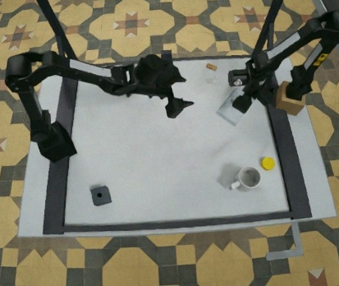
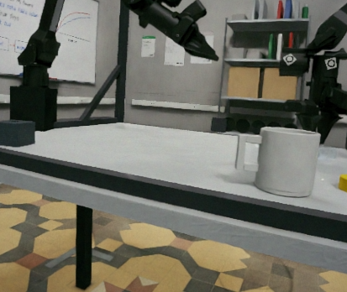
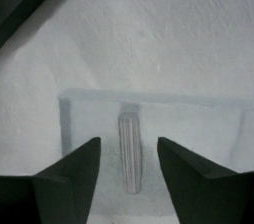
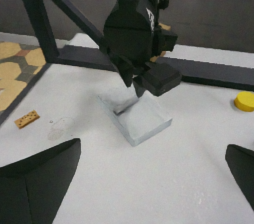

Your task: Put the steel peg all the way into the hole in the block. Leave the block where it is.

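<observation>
Over the far-right tray [image 1: 227, 113] [image 2: 335, 152] [image 3: 188, 130] [image 4: 148, 126], the left gripper [image 1: 255, 100] [image 2: 317, 133] [image 3: 129, 143] [image 4: 134, 91], parted and empty, should straddle the steel peg [image 3: 130, 155] [image 4: 126, 105] evenly; the right gripper [image 1: 189, 91] [image 2: 217, 58] [image 4: 152, 148] gapes wide
</observation>
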`<action>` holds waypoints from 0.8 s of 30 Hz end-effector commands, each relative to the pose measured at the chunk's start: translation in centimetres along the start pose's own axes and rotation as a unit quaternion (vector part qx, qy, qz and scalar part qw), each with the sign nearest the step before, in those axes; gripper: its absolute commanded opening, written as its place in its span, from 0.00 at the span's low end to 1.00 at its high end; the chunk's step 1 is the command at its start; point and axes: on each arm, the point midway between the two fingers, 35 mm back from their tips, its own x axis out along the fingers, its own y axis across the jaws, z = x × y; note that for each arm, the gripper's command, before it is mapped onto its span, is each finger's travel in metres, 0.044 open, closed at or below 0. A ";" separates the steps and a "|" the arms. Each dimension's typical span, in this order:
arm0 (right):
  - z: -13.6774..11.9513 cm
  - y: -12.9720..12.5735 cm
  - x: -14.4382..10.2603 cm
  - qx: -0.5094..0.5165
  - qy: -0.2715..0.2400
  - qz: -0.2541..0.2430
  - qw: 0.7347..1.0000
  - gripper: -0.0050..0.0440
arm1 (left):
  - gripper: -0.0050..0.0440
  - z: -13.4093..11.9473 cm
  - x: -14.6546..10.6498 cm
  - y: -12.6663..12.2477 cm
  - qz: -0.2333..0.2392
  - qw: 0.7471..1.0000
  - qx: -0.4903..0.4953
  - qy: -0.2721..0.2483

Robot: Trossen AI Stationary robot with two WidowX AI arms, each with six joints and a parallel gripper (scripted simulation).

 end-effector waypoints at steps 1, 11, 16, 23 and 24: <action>1.8 0.0 -0.7 -0.002 -0.020 0.001 1.000 1.00 | 0.47 -0.1 0.1 -0.3 -0.006 0.999 -0.036 -0.002; 1.3 0.0 -0.6 -0.001 -0.015 0.000 1.000 1.00 | 0.47 0.0 0.5 0.0 -0.003 0.999 -0.034 -0.003; 1.3 0.0 -0.6 -0.001 -0.015 0.000 1.000 1.00 | 0.47 0.0 1.3 0.0 -0.003 0.999 -0.034 -0.003; 1.3 0.0 -0.6 -0.001 -0.015 0.000 1.000 1.00 | 0.47 0.1 2.1 0.0 -0.003 0.999 -0.034 -0.003; 1.3 0.0 -0.6 -0.001 -0.015 0.000 1.000 1.00 | 0.47 0.1 2.2 0.0 -0.003 0.999 -0.034 -0.003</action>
